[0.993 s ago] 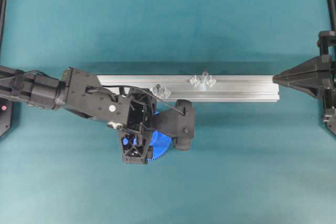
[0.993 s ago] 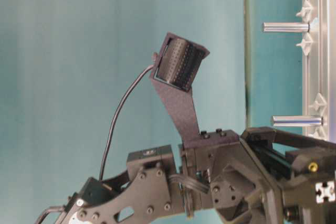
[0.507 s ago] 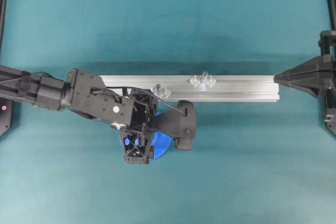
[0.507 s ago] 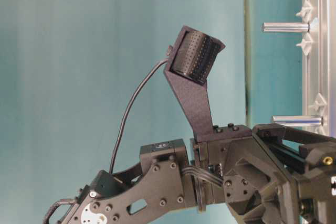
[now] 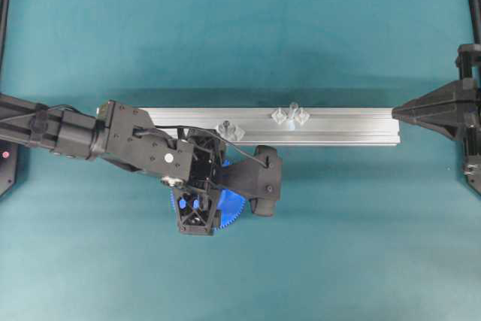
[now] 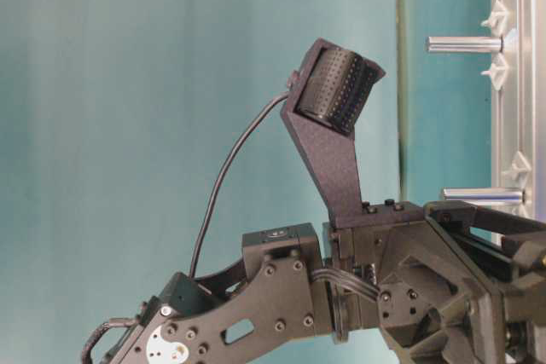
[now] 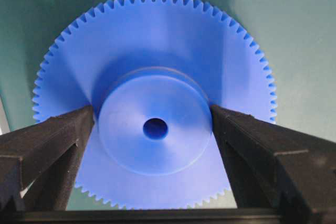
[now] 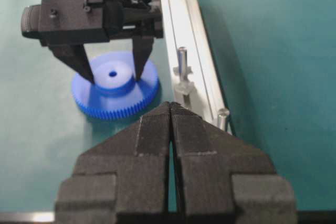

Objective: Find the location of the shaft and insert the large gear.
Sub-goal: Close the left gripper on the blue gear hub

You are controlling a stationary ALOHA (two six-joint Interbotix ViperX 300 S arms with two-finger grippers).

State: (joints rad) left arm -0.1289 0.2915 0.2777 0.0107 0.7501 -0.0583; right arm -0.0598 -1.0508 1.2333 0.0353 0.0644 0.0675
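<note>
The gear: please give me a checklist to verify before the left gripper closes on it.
1. Left gripper open, one finger on each side of the hub: ok.
2. Gear lies flat on the mat, hub up, hole unobstructed: ok.
3. Fingers level with the hub wall, not above it: ok in the right wrist view; whether they touch the hub, cannot tell.
4. Gear is clear of the rail: ok, a gap shows.
5. Shaft upright on the rail and free: ok.
6. Right gripper shut, parked at the rail's far end: ok.
</note>
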